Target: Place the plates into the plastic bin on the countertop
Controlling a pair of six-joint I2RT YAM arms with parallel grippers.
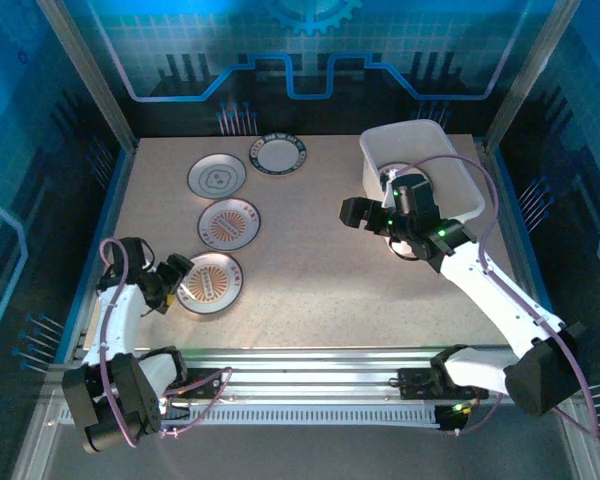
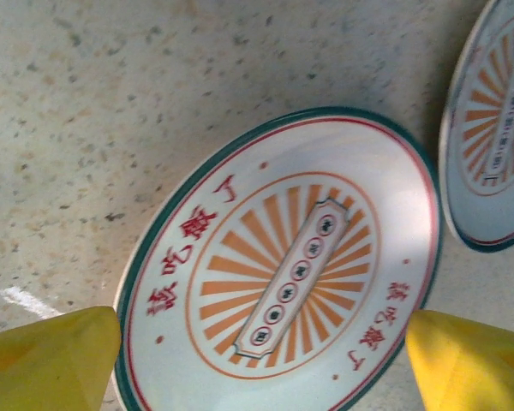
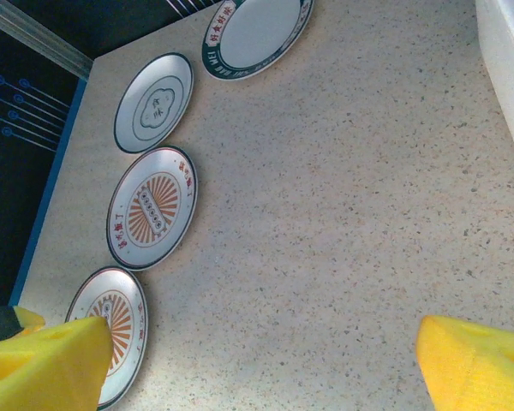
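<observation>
Overhead: left arm folded low at near left, left tool (image 1: 173, 272) spread wide at the rim of the nearest sunburst plate (image 1: 208, 283); right arm reaches forward, elbow bent, right tool (image 1: 352, 212) wide and empty over bare tabletop (image 1: 320, 290) just left of the bin (image 1: 375, 150); second sunburst plate (image 1: 229, 224), grey-motif plate (image 1: 217, 176) and green-rim plate (image 1: 278, 154) lie flat along the far left. Left wrist: yellow fingertips (image 2: 51, 360) stand either side of the nearest sunburst plate, contact unclear. Right wrist: tool tilted down, facing the four plates across the tabletop, bin wall at the upper right.
</observation>
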